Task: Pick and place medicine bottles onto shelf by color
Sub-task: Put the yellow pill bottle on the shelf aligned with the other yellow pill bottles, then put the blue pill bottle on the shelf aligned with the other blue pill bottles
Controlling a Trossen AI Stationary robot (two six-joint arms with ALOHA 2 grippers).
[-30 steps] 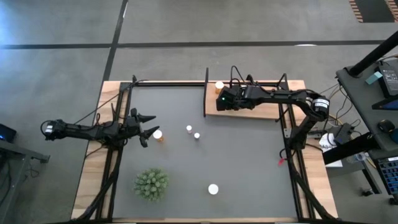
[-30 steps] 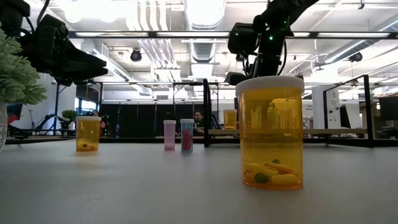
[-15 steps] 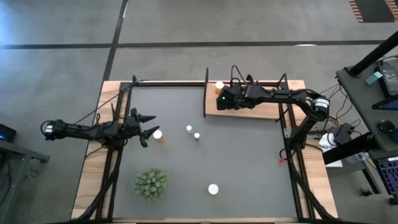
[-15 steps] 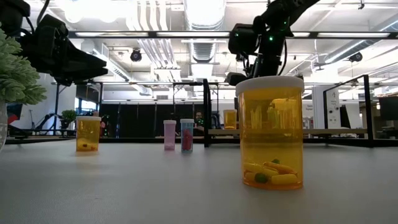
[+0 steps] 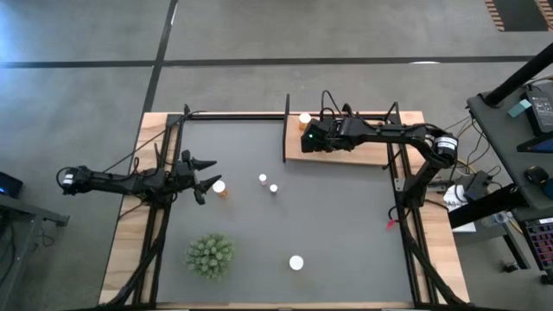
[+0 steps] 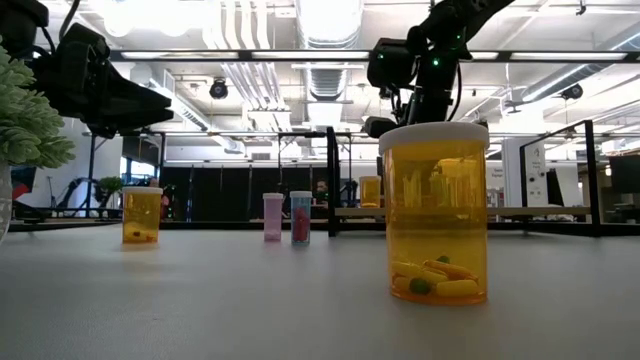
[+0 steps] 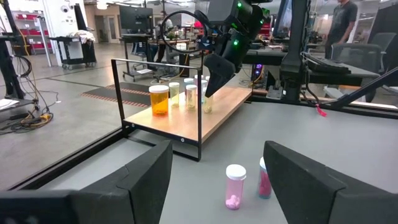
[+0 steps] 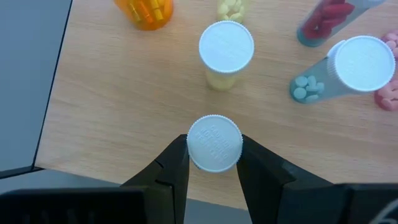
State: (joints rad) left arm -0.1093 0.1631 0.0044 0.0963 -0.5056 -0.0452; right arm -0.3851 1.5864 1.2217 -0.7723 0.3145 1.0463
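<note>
Nearest the low camera, on the dark mat (image 5: pixel 337 225) that covers the bench (image 5: pixel 436 250), stands a wide orange bottle (image 6: pixel 436 212) with a white cap and a few pills at its bottom; from above it shows as a white disc near the mat's front edge (image 5: pixel 296 262). To its left sits a green spiky plant (image 5: pixel 210 256). Farther back, the left gripper (image 5: pixel 206 174) hovers over the mat's left side with its fingers (image 7: pixel 298 180) spread and empty, and a smaller orange bottle (image 5: pixel 219 187) stands just beside their tips. Toward the middle of the mat, a pink bottle (image 7: pixel 235 186) and a bluish bottle (image 7: pixel 264 178) holding pink pills stand close together, well apart from either arm. At the far edge lies the shelf (image 5: pixel 363 152), a light-wood board with thin black posts. On it stand an orange bottle (image 7: pixel 160 99) at the outer end and several pale bottles (image 7: pixel 190 96) in a row next to it. The right gripper (image 8: pixel 214 151) reaches down over the shelf, its fingers (image 8: pixel 174 163) open around a white-capped bottle (image 8: pixel 214 142) on both sides of the cap. Just beyond that bottle on the board are a yellowish bottle (image 8: pixel 226 53), a greenish bottle with blue tablets (image 8: pixel 348 70) and a bottle holding red pills (image 8: pixel 329 18).
</note>
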